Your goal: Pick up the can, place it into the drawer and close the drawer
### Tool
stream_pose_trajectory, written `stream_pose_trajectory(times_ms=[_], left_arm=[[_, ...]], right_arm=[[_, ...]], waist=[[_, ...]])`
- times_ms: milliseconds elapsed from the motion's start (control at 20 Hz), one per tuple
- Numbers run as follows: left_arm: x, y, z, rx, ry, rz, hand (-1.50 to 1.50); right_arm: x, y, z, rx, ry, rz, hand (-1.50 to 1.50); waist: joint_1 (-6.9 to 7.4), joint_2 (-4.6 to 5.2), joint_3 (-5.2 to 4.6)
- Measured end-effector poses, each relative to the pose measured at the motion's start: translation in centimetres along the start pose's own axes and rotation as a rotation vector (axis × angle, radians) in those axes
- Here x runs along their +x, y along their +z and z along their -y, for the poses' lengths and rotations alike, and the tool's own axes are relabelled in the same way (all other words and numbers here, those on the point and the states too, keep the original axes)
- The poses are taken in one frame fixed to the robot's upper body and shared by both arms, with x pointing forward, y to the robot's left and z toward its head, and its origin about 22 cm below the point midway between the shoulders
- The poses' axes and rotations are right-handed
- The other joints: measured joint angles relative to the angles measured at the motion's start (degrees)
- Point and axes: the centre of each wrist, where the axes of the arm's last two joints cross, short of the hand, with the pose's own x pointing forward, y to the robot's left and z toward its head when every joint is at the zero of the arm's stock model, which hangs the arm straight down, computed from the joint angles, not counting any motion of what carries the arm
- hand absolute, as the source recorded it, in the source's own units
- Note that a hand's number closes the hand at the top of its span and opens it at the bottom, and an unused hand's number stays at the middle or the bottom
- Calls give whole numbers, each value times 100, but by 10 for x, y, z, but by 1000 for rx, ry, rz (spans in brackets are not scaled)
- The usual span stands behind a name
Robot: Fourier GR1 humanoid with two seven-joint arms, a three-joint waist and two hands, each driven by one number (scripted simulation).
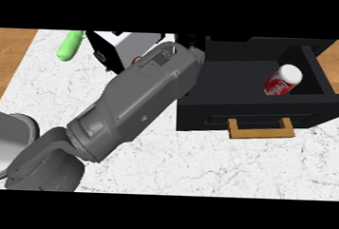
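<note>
The black drawer stands pulled open, and the red can lies tilted inside it, against the right wall. A grey forearm crosses the white marble desk; I cannot tell how its fingers are set. A green object lies at the desk's far left.

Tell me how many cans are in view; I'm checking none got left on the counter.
1. The can lies inside the open drawer, toward its right side. No other can shows on the counter, though the forearm may hide something behind it.
</note>
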Motion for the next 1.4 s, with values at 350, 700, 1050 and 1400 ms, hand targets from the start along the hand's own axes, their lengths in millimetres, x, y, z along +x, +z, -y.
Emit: stream_pose_trajectory(times_ms=[350,700,1050,1400], left_arm=[[-3,-1,-3,-1,24,-15,-150],[2,-4,-6,0,21,-34,-150],[4,-8,-20,16,10,-47,-150],[15,-12,-37,34,-1,-44,-150]], right_arm=[[-2,-37,-30,53,165,18,-150],[-22,-84,-71,84,308,36,-150],[-43,-128,-114,160,461,53,-150],[-80,-159,-151,273,644,52,-150]], waist=[[183,-17,-4],[339,-57,-5],[437,-98,-8],[507,-105,-6]])
